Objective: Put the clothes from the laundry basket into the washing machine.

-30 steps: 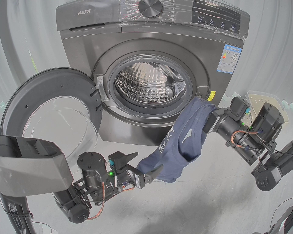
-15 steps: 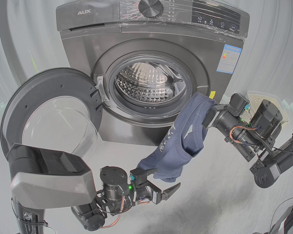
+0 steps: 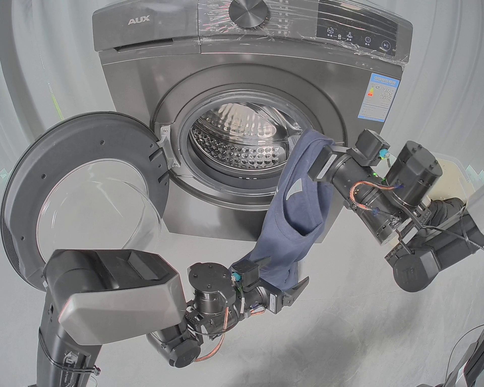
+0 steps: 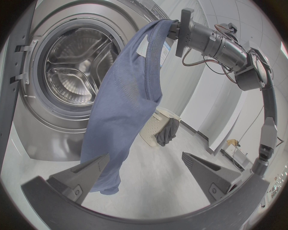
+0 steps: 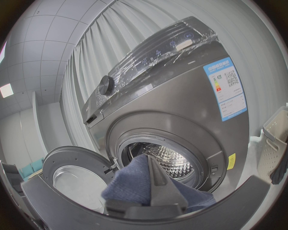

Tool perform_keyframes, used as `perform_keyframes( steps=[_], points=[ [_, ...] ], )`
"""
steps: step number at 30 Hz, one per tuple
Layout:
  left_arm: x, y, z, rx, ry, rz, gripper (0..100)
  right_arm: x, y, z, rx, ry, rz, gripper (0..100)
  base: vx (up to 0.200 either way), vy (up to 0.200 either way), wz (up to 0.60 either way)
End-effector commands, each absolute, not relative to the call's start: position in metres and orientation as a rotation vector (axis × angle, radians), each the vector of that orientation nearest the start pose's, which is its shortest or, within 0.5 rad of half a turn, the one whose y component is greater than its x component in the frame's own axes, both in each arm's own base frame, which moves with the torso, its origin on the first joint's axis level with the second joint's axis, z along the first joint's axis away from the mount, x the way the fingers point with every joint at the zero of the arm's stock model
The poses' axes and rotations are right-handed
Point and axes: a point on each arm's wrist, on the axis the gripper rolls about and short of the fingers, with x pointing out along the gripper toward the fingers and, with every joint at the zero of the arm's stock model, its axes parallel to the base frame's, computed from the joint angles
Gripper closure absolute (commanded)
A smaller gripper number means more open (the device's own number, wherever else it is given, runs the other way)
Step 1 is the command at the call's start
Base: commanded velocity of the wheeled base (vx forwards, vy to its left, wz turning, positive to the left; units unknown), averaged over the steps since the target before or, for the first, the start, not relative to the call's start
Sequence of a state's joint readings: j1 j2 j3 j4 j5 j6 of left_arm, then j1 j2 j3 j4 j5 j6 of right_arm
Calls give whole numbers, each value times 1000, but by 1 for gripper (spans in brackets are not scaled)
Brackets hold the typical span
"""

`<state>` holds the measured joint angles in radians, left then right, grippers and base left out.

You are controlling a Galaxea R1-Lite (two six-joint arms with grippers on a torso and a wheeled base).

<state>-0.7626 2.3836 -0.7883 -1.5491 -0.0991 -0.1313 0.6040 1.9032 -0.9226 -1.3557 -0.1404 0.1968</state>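
On the head view's clock face, the grey front-loading washing machine (image 3: pixel 151 85) stands at 12 o'clock. Its round grey door with a clear glass bowl (image 3: pixel 80 191) is swung wide to 9 o'clock, off the mouth, and the perforated steel drum (image 3: pixel 237 146) shows through the ring.

The task's thing in hand, a navy blue T-shirt with pale print (image 3: pixel 297 211), hangs in front of the machine. Its top is at the 3 o'clock edge of the drum mouth, overlapping the door seal there but outside the drum. From there the cloth drops towards 6 o'clock in a long fold.

The right gripper (image 3: pixel 315 148) is clenched on the shirt's top, and the right wrist view shows blue cloth bunched around one finger (image 5: pixel 162 182). Its arm stretches away towards 3 o'clock.

The left gripper (image 3: pixel 285 279) sits low at 6 o'clock, released, with its two dark fingers (image 4: pixel 90 170) spread wide. The shirt's hem hangs just at one of them. I cannot tell whether cloth and finger touch.

The cream perforated plastic laundry basket (image 4: pixel 150 130) stands on the pale floor (image 3: pixel 353 327) at the machine's 3 o'clock side, behind the right arm. A dark grey garment (image 4: pixel 168 133) is draped over its rim.

A blue and white label (image 3: pixel 379 98) is stuck on the machine's front at 1 o'clock, with a small yellow sticker (image 5: pixel 231 161) lower down beside the door ring. Clear plastic film (image 3: pixel 302 20) covers the control panel and its round knob (image 3: pixel 247 11). Pale curtains (image 3: pixel 443 101) hang behind.
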Motion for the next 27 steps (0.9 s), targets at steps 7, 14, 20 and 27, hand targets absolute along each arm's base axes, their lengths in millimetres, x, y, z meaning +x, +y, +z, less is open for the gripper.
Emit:
perform_keyframes(
  steps=[7,14,20,27],
  points=[
    [310,-289,17,-136,19,-768,0,303,215,198,338,-255,502,100,0,0,0],
    [329,-301,22,-174,-61,-711,0,302,219,194,337,-243,511,100,0,0,0],
    [336,-299,20,-180,-70,-667,0,299,221,193,337,-238,521,100,0,0,0],
    [343,-295,21,-185,-82,-627,0,297,222,190,336,-226,516,100,0,0,0]
  ],
)
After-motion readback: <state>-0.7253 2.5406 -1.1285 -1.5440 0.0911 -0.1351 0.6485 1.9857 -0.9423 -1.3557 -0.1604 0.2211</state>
